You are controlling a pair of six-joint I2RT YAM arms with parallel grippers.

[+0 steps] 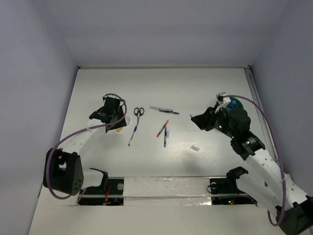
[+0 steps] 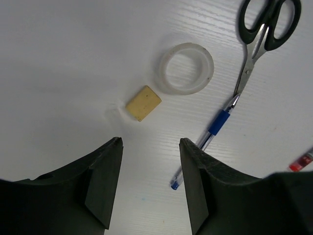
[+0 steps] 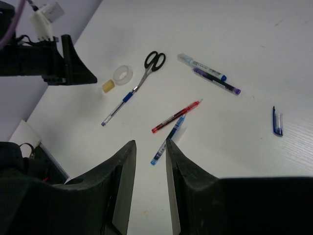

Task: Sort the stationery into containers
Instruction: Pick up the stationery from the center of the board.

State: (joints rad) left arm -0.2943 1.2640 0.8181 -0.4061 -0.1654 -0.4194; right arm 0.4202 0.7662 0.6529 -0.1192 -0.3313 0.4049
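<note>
The left hand [image 2: 150,143] hangs over the left part of the tabletop [image 1: 205,83]. Its two dark fingers [image 2: 105,176] are spread, with nothing between them. Just beyond the fingertips, slightly left of the gap, a small yellowish block [image 2: 143,103] lies flat, apart from both fingers. A white ring [image 2: 187,67] lies close past the block; whether the two touch I cannot tell. To the right, black-handled scissors [image 2: 266,29] lie shut with the blades pointing toward the hand. Their tip meets the end of a blue pen [image 2: 215,128], which runs diagonally down to just beside the right finger.

The right hand [image 3: 149,144] is held over the right side, its fingers parted by only a narrow, empty slot. Ahead of it and roughly in line with that slot, a red pen [image 3: 176,116] and a shorter blue pen [image 3: 168,139] lie close together on the tabletop. Farther off lie a white marker [image 3: 200,63] and a purple-tipped marker [image 3: 217,82], side by side. A blue cap [image 3: 277,120] lies alone to the right.

From above, the teal tub [image 1: 238,104] stands just behind the right wrist, partly hidden by the arm. A small white eraser [image 1: 195,148] lies nearer the arms' bases than the right hand, apart from everything else.
</note>
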